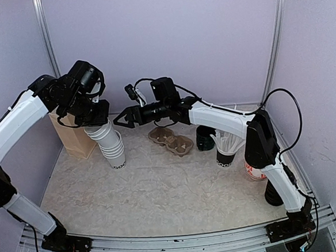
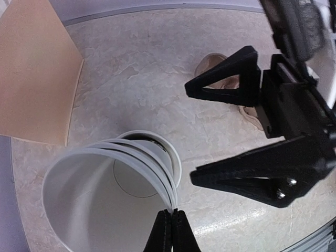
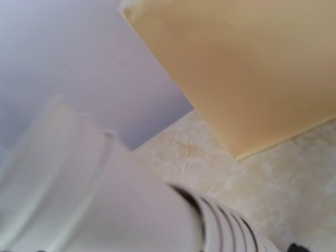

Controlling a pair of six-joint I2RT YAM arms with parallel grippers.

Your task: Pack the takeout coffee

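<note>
We split paper-cup stack (image 1: 113,146), back-left of tabletop (image 1: 161,187).
L gripper (image 2: 172,228) pinches rim to anchor; R gripper (image 1: 120,119) wide, alongside.

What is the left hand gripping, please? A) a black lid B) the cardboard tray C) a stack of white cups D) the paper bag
C: the left hand is shut, pinching the rim of the cup stack.
</note>
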